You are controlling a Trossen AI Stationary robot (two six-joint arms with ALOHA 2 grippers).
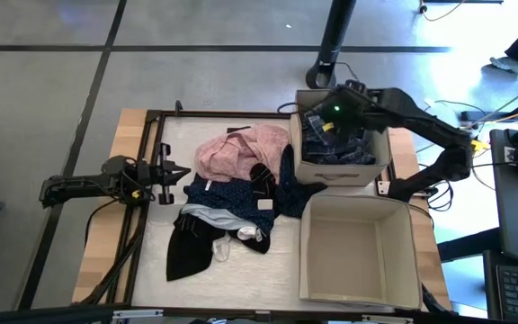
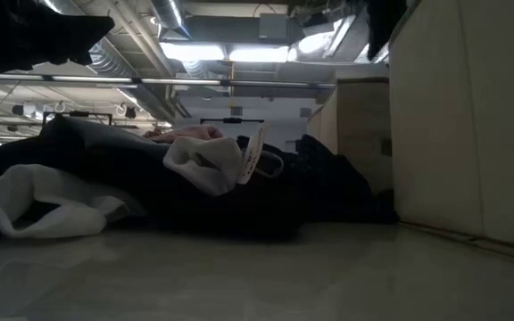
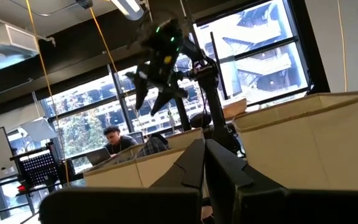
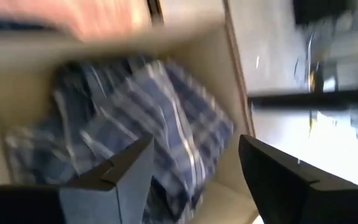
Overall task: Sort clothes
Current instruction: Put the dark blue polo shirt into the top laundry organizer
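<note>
The blue-white plaid shirt [image 1: 335,144] lies crumpled inside the far cardboard box [image 1: 385,166]; it also shows in the right wrist view [image 4: 142,112]. My right gripper [image 1: 328,120] [image 4: 194,143] hangs open over that box, above the shirt. A pile lies on the table's middle: a pink piece [image 1: 241,148], a dark navy dotted piece [image 1: 232,193], a black piece [image 1: 187,254] and small white socks [image 1: 221,247]. My left gripper [image 1: 183,175] [image 3: 204,152] is shut and empty at the pile's left edge.
A second cardboard box [image 1: 306,261] stands open at the near right, beside the far one; its wall [image 2: 471,116] fills the right of the low view. A dark frame [image 1: 151,144] runs along the table's left side. A person sits in the room beyond.
</note>
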